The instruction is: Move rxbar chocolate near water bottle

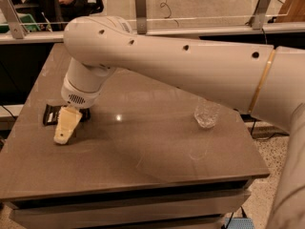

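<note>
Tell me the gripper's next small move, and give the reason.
Probably close the gripper on the rxbar chocolate. The bar lies flat near the left edge of the table, partly hidden behind the gripper, and no lift is evident yet. The water bottle stands far across on the right.

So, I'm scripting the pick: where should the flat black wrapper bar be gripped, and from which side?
Across its short width near the middle, from straight above: the flat black wrapper bar lies flat on the brown table, long axis left-right in view. The gripper sits over its middle.
</note>
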